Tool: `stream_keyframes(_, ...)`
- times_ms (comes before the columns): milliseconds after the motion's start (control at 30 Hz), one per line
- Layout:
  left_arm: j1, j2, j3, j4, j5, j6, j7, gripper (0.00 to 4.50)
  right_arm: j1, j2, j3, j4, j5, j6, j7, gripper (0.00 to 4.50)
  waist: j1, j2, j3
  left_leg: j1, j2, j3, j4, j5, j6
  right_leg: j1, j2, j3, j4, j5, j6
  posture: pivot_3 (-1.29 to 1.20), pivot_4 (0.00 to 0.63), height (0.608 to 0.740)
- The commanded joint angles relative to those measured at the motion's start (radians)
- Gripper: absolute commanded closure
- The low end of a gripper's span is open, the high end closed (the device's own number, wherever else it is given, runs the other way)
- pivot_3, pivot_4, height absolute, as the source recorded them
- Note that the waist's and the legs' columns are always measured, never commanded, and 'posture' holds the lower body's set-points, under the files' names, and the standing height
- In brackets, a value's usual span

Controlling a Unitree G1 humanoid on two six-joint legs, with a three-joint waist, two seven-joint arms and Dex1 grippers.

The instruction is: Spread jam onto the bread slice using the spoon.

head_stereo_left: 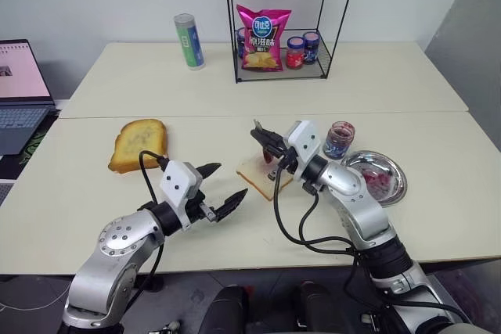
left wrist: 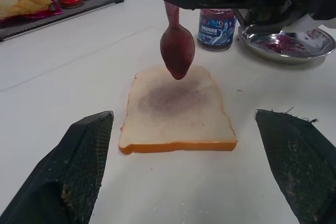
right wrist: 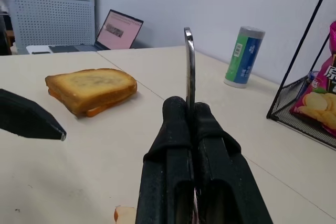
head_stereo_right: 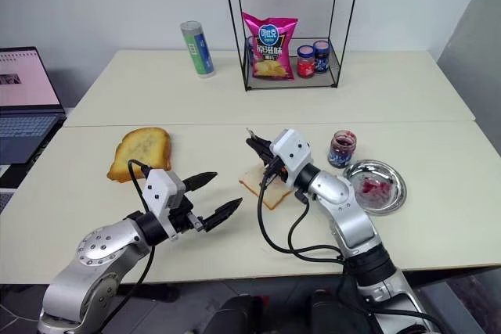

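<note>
Clamped together on the handle of the spoon (left wrist: 177,51), the right gripper (right wrist: 191,114) fingers hold it so the purple-smeared bowl hangs below them, just above the bread slice (left wrist: 176,109); whether the bowl's tip touches the crumb I cannot tell. Wide apart and holding nothing, the left gripper (head_stereo_left: 218,192) has one finger either side of the slice's near edge, clear of the crust. A faint purple smear of jam (left wrist: 170,97) already marks the middle of the slice, beneath the spoon. To spread well, I judge the bowl should come down with its back flat on the crumb and sweep lightly from the smear toward the bare crust edges; soft untoasted bread could tear or slide under pressure, so the open left fingers could steady it. Counted: one spoon, one white slice, one toasted slice (head_stereo_left: 138,145), one steel dish (head_stereo_left: 394,174) holding more jam, one open jam jar (head_stereo_left: 339,139) beside it, and three lidded jars (head_stereo_right: 311,57) on the wire rack.
</note>
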Motion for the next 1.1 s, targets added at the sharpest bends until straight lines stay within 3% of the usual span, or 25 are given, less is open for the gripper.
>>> stream_keyframes(33, -0.002, 0.027, 0.035, -0.028, -0.01, -0.026, -0.017, 0.0, -0.005, -0.007, -0.015, -0.054, -0.012, -0.032, 0.014, 4.49, 0.001, 0.0, 0.0, 0.0, 0.0, 0.0, 0.0, 0.0, 0.0, 0.0, 0.0, 0.0, 0.0, 0.0, 0.0, 0.0, 0.15, 0.74)
stream_keyframes(533, -0.013, 0.025, 0.031, -0.017, -0.007, -0.028, -0.009, 0.0, -0.025, -0.014, -0.05, -0.033, -0.027, -0.052, 0.023, 4.49, 0.002, 0.0, 0.0, 0.0, 0.0, 0.0, 0.0, 0.0, 0.0, 0.0, 0.0, 0.0, 0.0, 0.0, 0.0, 0.0, 0.15, 0.74)
stream_keyframes(733, -0.02, 0.025, 0.032, -0.011, -0.006, -0.027, -0.008, 0.0, -0.002, 0.109, -0.18, -0.027, 0.173, 0.2, -0.063, 4.49, 0.002, 0.0, 0.0, 0.001, 0.0, 0.0, 0.0, 0.0, 0.0, 0.001, 0.0, 0.0, 0.001, 0.0, -0.001, 0.0, 0.15, 0.74)
stream_keyframes(867, -0.024, 0.027, 0.024, -0.018, -0.011, -0.02, -0.011, 0.0, -0.025, 0.242, -0.355, 0.053, 0.396, 0.426, -0.18, 4.49, 0.002, 0.0, 0.0, 0.001, 0.001, -0.001, 0.0, 0.0, 0.0, 0.001, 0.0, 0.0, 0.001, 0.002, -0.005, 0.0, 0.15, 0.74)
stream_keyframes(1100, -0.021, 0.03, 0.033, -0.024, -0.009, -0.015, -0.003, 0.0, -0.063, 0.321, -0.508, 0.124, 0.574, 0.579, -0.279, 4.49, 0.002, 0.0, 0.0, 0.001, 0.001, 0.0, 0.0, 0.0, 0.0, 0.001, 0.0, 0.0, 0.001, 0.002, -0.005, 0.0, 0.15, 0.74)
